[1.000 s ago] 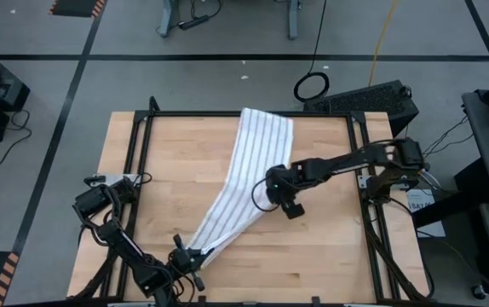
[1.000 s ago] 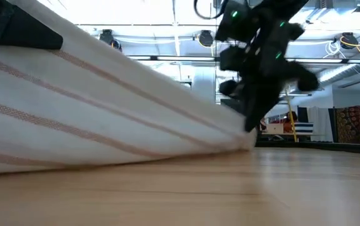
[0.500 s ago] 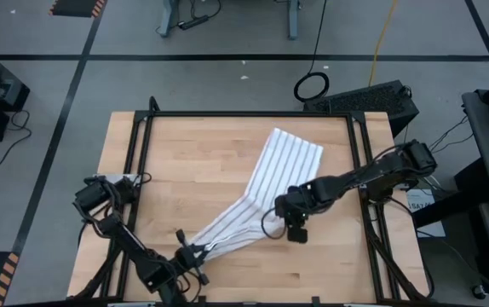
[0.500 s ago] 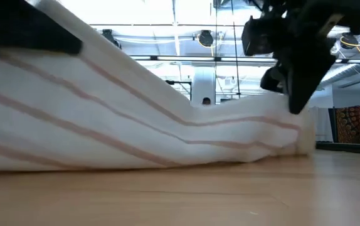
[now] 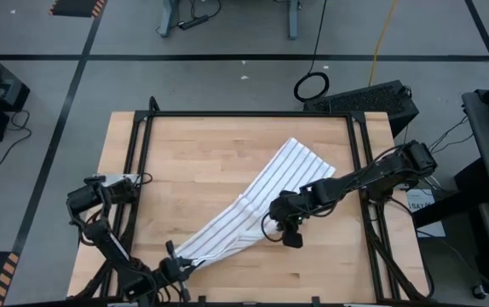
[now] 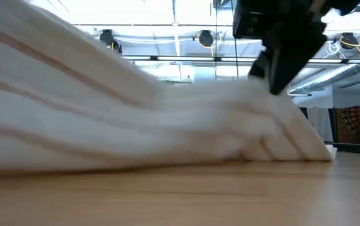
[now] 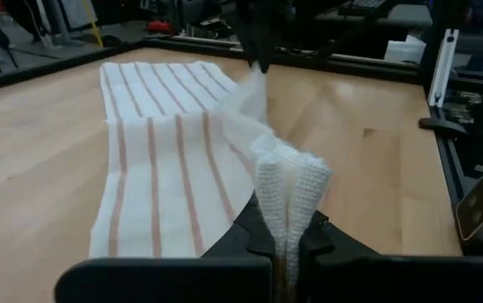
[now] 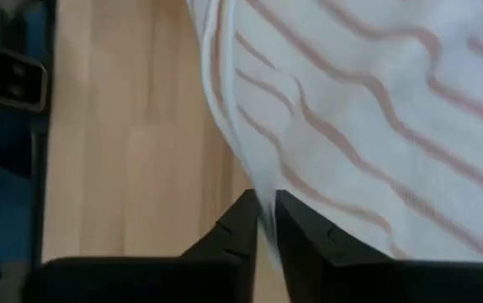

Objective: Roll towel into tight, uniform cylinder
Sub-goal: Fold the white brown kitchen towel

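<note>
The right gripper point(image 5: 284, 228), opening slightly around a thin edge of the towel point(image 5: 253, 207) near mid-bench, has swung its end outward, while the left gripper point(image 5: 175, 266) stays clamped on the bunched near corner. The cloth now lies diagonally across the bench point(image 5: 189, 149), flatter but twisted; rolling has not begun.
</note>
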Tool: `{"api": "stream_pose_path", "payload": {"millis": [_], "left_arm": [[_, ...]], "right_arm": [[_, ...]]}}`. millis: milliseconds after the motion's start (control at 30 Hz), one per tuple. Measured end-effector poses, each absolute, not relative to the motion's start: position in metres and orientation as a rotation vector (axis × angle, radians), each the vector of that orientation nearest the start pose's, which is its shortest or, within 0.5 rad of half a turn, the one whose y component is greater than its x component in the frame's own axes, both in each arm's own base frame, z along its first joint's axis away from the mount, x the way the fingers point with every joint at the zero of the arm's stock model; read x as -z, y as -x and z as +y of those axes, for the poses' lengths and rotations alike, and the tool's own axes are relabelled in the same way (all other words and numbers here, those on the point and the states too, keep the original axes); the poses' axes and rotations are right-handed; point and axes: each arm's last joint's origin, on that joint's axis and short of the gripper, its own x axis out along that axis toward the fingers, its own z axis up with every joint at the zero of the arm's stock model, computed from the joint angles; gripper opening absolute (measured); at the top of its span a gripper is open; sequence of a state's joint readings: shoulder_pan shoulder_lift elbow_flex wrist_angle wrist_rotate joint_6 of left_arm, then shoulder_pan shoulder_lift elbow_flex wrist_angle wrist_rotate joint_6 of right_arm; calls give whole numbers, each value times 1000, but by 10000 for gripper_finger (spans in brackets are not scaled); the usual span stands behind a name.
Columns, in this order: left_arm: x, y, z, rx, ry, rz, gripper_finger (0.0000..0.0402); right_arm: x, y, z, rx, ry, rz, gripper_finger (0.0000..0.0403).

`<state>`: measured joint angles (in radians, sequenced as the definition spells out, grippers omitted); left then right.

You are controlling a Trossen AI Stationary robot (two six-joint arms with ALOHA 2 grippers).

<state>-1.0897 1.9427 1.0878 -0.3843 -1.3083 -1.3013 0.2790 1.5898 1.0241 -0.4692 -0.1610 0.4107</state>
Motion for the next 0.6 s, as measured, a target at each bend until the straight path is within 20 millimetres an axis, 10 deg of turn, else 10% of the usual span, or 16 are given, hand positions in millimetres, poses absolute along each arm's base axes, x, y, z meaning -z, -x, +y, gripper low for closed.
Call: {"api": "stream_pose_path", "payload": {"millis": [300,600], "left_arm": [[-130,-179,-292,-391,42,274,2],[-131,-175,-293,-379,16,273,2]], "right_arm": [[-205,-268,84,-61,-128,1322,131],[-192,-284,8,144,102,1194,70]]}}
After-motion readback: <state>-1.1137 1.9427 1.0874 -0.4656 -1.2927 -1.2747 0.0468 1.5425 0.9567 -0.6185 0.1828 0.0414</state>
